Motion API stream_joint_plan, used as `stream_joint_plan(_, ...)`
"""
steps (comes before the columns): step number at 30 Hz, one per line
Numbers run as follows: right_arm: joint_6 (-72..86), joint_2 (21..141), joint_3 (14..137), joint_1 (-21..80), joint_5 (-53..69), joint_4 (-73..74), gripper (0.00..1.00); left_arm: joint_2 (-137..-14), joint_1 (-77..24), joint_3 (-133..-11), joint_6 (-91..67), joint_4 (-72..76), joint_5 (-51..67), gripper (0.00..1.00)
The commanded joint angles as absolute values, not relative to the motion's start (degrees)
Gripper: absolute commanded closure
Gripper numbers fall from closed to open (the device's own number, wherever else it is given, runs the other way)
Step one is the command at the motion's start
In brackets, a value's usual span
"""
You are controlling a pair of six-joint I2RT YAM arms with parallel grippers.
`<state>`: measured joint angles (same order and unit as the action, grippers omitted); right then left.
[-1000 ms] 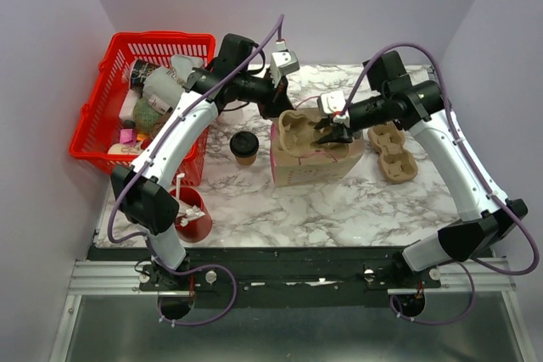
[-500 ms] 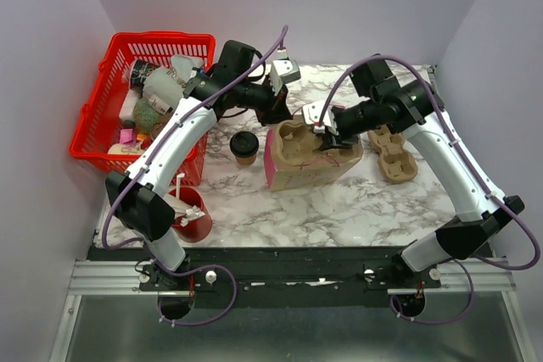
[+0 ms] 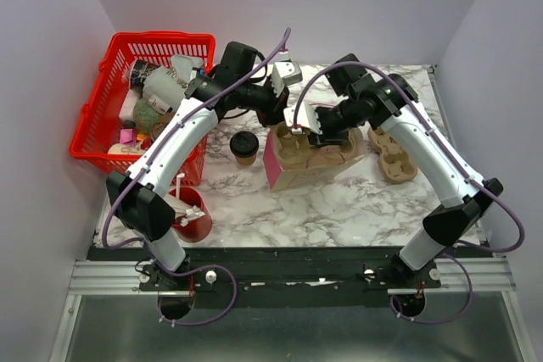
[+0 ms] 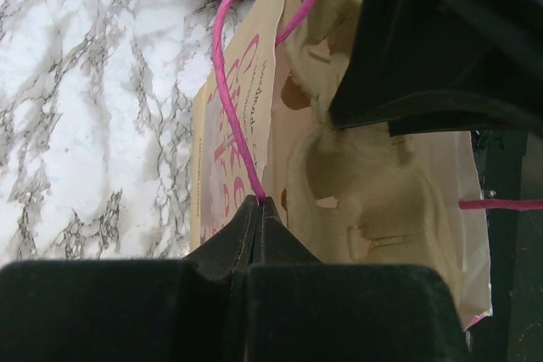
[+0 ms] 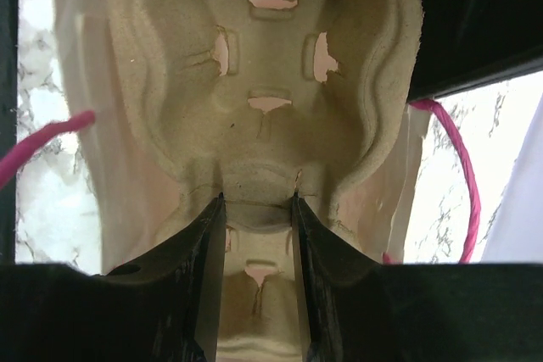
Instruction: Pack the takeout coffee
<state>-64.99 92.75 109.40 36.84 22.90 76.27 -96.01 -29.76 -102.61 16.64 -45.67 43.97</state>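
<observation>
The takeout coffee [image 3: 244, 147], a small kraft cup with a black lid, stands upright on the marble table, left of a paper bag [image 3: 293, 171] with pink print. My left gripper [image 3: 277, 114] is shut on the bag's pink cord handle [image 4: 222, 82] and holds the mouth up; its tips [image 4: 259, 201] meet on the cord. My right gripper [image 3: 316, 136] is shut on the middle ridge of a moulded pulp cup carrier [image 5: 263, 57] that sits inside the bag [image 5: 81, 82]. The two tips [image 5: 258, 197] straddle that ridge. The carrier [image 4: 356, 184] fills the bag's opening.
A second pulp carrier [image 3: 392, 152] lies on the table right of the bag. The red basket [image 3: 93, 116] of assorted items stands at the far left. Near the front left stands a red cup of white sticks [image 3: 191, 214].
My right gripper has moved down with the carrier, deeper into the bag. The bag's left end has shifted and tipped slightly. The left gripper keeps its hold on the handle.
</observation>
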Motion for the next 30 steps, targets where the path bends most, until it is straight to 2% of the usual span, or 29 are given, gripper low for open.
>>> stream_joint_plan(1,-65.2,95.0,112.8,37.8,17.6,86.7,0.99,-96.0,-30.1,-103.5,16.7,-46.3,44.0,1.0)
stream_joint_plan(19,-69.2,90.4,105.5,39.2,11.5,86.8,1.0,-97.4,-30.1,-104.2,15.7,-45.7,43.0,1.0)
stream_joint_plan(30,-67.9,92.9,105.5,39.9,7.1,82.2,1.0,-98.8,-30.2,-108.3,17.6,-42.7,42.5,1.0)
